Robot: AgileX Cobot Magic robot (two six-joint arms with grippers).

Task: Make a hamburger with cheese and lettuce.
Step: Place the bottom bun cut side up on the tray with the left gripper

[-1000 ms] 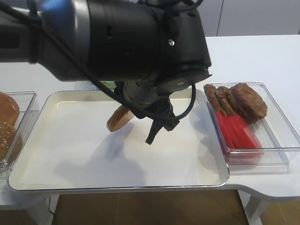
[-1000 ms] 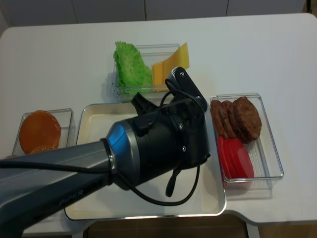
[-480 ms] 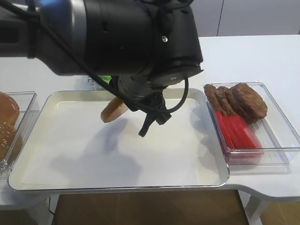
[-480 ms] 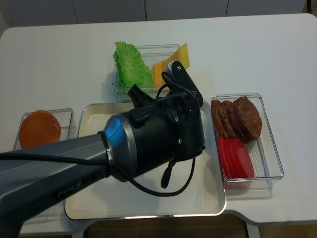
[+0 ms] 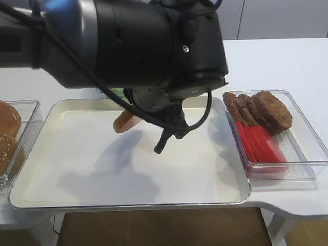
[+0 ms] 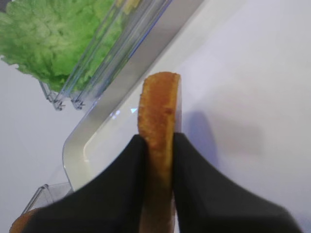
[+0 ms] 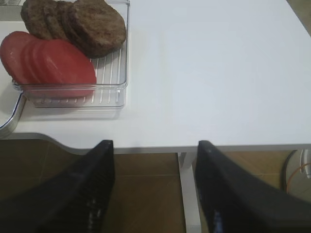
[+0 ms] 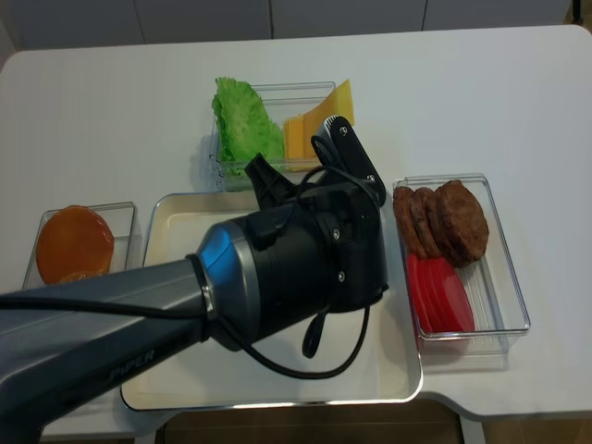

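My left gripper point(image 6: 159, 141) is shut on a bun half point(image 6: 159, 107), held on edge above the back middle of the white tray point(image 6: 92, 141). From the front the bun point(image 5: 127, 121) hangs tilted under the big black arm, clear of the tray point(image 5: 77, 159). The green ruffled lettuce point(image 8: 242, 120) and the yellow cheese slices point(image 8: 310, 125) lie in a clear box behind the tray. The lettuce also shows in the left wrist view point(image 6: 53, 39). My right gripper point(image 7: 153, 145) is open and empty, off the table's front edge at the right.
A clear box at the right holds brown patties point(image 8: 444, 222) and red slices point(image 8: 439, 291). It also shows in the right wrist view point(image 7: 109, 92). A clear box at the left holds more buns point(image 8: 74, 242). The left arm hides most of the tray from above.
My left gripper stayed at the same height and moved only slightly sideways with the bun in it. The bun stays gripped.
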